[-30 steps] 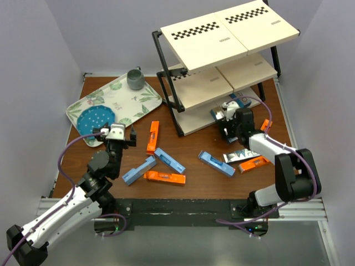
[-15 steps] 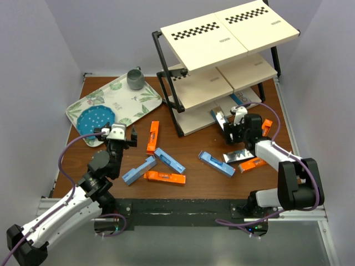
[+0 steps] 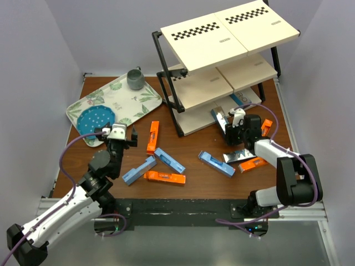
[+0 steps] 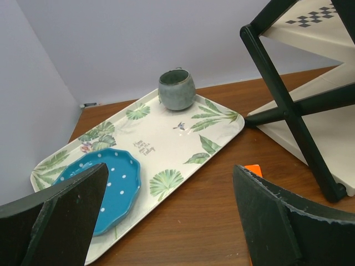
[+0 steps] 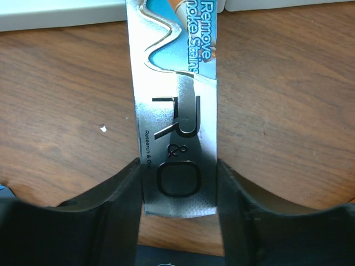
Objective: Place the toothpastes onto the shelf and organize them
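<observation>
- right gripper (image 5: 177, 185) clamped on silver toothpaste carton (image 5: 176, 100), whose far end meets the shelf (image 3: 206, 88) at its lowest board
- left gripper (image 4: 169, 216) wide, holding nothing, left of shelf
- loose toothpastes (image 3: 165, 177) on table (image 3: 194, 188) before shelf

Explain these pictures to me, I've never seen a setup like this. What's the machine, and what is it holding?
These are two robot arms bolted to a wooden table. One picture looks down from above; the other two come from small cameras on each wrist. The left arm's fingers stand wide open and hold nothing, facing a leaf-patterned tray with a blue plate and a grey cup. The right arm's fingers are closed on the sides of a silver toothpaste carton at the foot of the black-framed shelf. Orange cartons and blue cartons lie loose on the table.
</observation>
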